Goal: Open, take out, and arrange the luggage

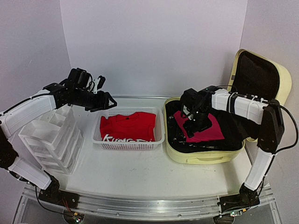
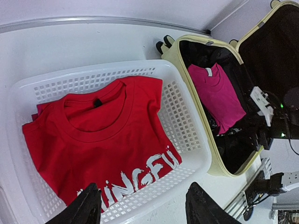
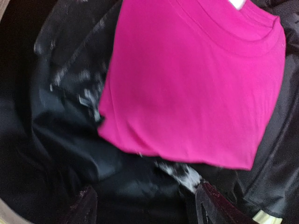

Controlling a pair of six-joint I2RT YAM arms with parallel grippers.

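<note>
Luggage [image 1: 205, 157] is lying open just right of the white mesh basket [image 1: 128, 146], with its long axis running near-to-far, wheels at the far end, and lid standing on the side away from the basket. Left gripper [image 1: 111, 101] is hovering over the basket's far-left corner, fingers spread and empty. Right gripper [image 1: 195, 128] is hanging over the pink shirt [image 1: 211, 133] inside the luggage, fingers spread, holding nothing.

I count one luggage [image 1: 205, 157], one white basket [image 1: 129, 146] and one drawer unit [image 1: 49, 140]. There are at least three folded garments: one red shirt [image 1: 127, 125], one dark pink piece under it, one pink shirt [image 1: 206, 132]. The black clothing [image 3: 60, 126] beneath blurs together, possibly several pieces.
</note>
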